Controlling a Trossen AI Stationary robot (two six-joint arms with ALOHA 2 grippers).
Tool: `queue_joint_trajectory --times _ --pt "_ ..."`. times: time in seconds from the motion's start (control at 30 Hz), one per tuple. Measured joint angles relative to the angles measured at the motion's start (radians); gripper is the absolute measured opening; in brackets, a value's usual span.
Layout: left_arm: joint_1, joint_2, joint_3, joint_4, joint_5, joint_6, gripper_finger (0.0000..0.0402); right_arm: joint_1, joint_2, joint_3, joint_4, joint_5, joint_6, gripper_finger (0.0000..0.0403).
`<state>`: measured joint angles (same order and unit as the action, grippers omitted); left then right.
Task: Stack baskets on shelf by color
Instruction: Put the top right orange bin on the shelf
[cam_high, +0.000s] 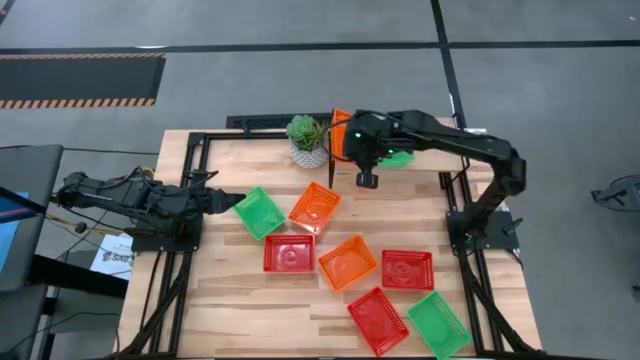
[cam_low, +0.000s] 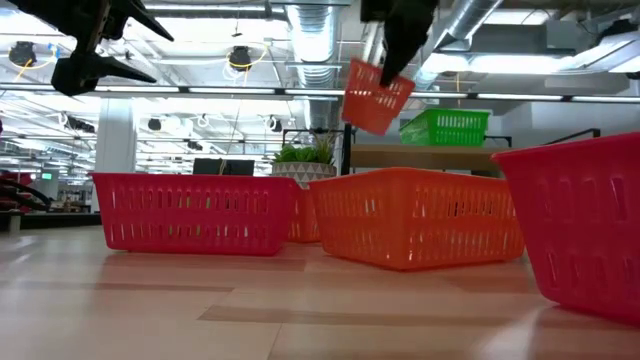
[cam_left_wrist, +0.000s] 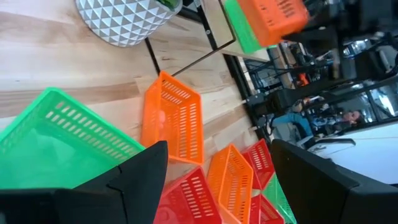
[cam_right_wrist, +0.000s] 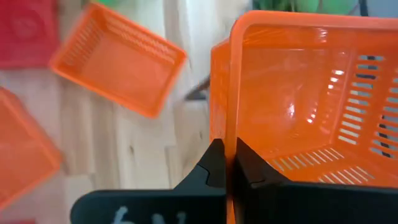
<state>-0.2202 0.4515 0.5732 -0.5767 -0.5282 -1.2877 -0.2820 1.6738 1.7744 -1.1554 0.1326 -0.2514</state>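
My right gripper (cam_high: 347, 140) is shut on an orange mesh basket (cam_high: 340, 132) and holds it in the air above the shelf's left end, next to the potted plant. In the low view this basket (cam_low: 376, 97) hangs tilted above the shelf board (cam_low: 385, 156), where a green basket (cam_low: 446, 127) stands on its base. My left gripper (cam_high: 226, 201) is open and hovers over the table's left side, just left of a green basket (cam_high: 260, 213) that lies flat on the table. Its fingers touch nothing. My right gripper pinches one side wall of the orange basket at its rim (cam_right_wrist: 222, 118), one finger inside the basket and one outside. The fingers (cam_low: 398, 45) come from above, pointing down. The basket is lifted clear and hangs tilted below them.
Several more baskets lie on the tabletop: orange (cam_high: 315, 207), red (cam_high: 289, 252), orange (cam_high: 348, 262), red (cam_high: 407, 269), red (cam_high: 377, 320) and green (cam_high: 438, 324). A plant in a white pot (cam_high: 307, 141) stands at the far edge, left of the shelf.
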Motion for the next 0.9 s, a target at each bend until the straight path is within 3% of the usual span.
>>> queue_joint_trajectory --times 0.4,0.9 --pt "0.0 0.0 0.0 -0.013 0.008 0.0 0.0274 -0.115 0.067 0.0 -0.068 0.033 -0.036 0.001" --pt "0.0 0.0 0.0 -0.017 0.009 0.0 0.0274 -0.113 0.067 0.0 -0.064 0.026 -0.072 0.0019"
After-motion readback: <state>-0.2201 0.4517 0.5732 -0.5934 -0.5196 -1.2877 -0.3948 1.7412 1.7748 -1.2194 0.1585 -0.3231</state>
